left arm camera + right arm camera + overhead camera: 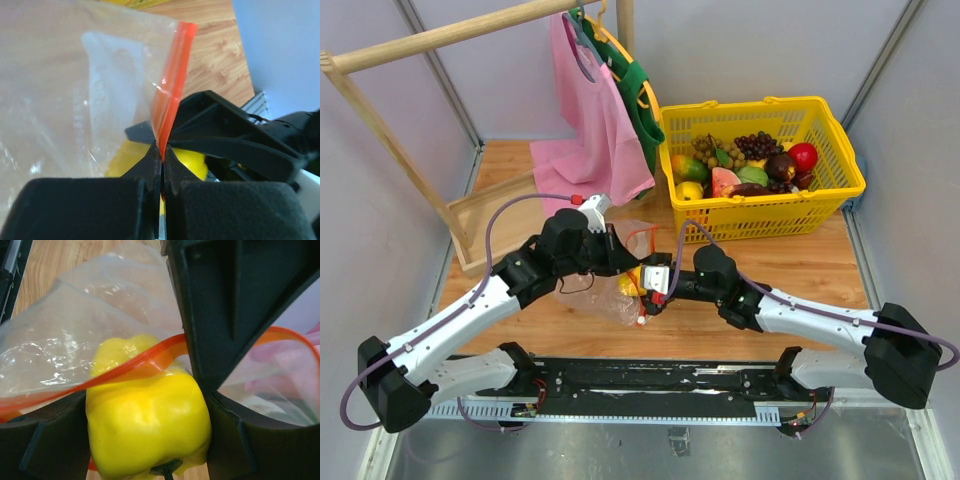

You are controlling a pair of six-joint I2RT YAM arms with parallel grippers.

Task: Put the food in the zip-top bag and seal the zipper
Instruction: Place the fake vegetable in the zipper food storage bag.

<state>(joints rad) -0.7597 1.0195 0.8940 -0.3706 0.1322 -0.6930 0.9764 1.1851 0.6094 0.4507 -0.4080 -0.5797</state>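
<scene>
The left tool [161, 150] is clenched on the zipper [172, 85], pinching the red-orange strip and lifting one lip of the zip-top bag [610, 295] off the bench [800, 270]. The right tool [140, 442] grasps a yellow pepper [150, 410] between wide-set fingers, at the bag's 3 o'clock in the top view. From the right wrist the zipper strip crosses the pepper's far end, so it seems to be at the mouth and only partly inside, not yet released. No other piece shows inside the clear plastic. The rest of the produce sits in the yellow basket [760, 215] at 1 o'clock. By my reckoning, loading has barely begun and sealing is left.
</scene>
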